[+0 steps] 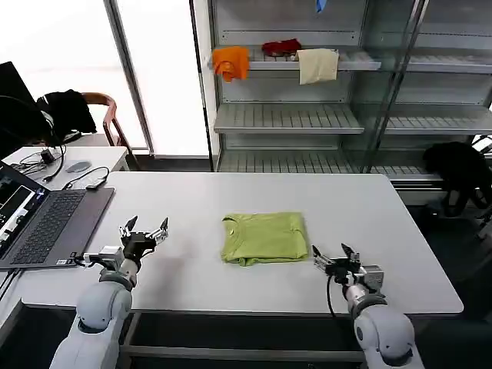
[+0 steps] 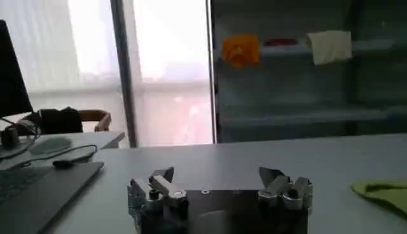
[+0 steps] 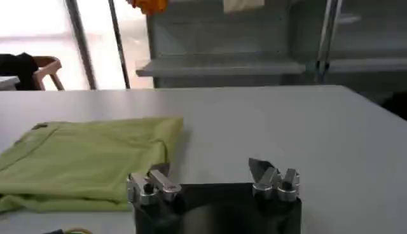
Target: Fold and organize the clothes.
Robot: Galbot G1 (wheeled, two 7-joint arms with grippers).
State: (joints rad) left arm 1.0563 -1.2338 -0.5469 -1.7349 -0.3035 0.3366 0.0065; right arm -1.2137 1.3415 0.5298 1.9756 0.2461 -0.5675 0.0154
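T-shirt (image 1: pixel 264 237) lies folded into a compact rectangle near the middle of the worktop (image 1: pixel 400 231), toward the front edge, collar end on the robot's left. Soft, light cotton, likely limp and prone to unfolding if lifted by one layer; best pinched through all layers at a folded edge or corner. Left gripper (image 1: pixel 143 229) hovers near the front edge, well apart from the shirt, jaws wide, empty. Right gripper (image 1: pixel 334 256) sits just beside the shirt's front right corner, jaws wide, empty. Laptop (image 1: pixel 42 223) and cables occupy the left edge; nothing blocks the shirt.
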